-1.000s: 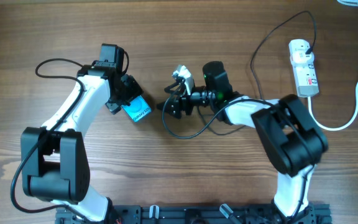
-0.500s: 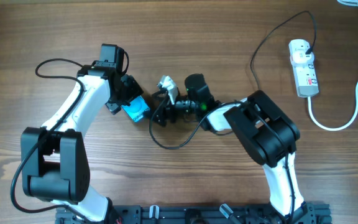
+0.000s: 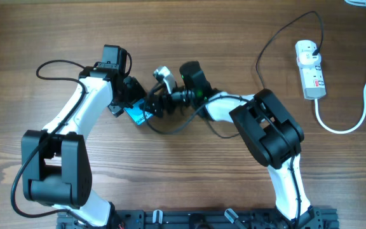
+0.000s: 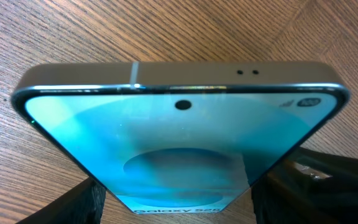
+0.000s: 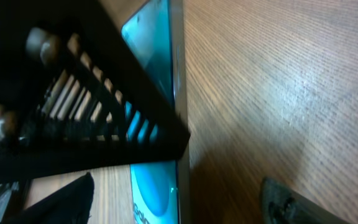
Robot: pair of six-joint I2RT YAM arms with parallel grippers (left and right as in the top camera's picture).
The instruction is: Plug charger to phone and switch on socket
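On the wooden table (image 3: 189, 191), left of centre, the left gripper (image 3: 135, 108) is clamped across the rectangular light-blue-screen smartphone (image 3: 140, 115), likely steadying it for the thin black charger cable (image 3: 258, 63) looping by the adjacent right gripper (image 3: 152, 106), whose jaws are open.

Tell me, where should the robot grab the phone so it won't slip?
By its two long side edges, coming in from the short end nearest the wrist, as the left gripper does now. The phone is a thin flat slab with straight, parallel sides, so the fingers press squarely, and the screen and far short edge are left free.
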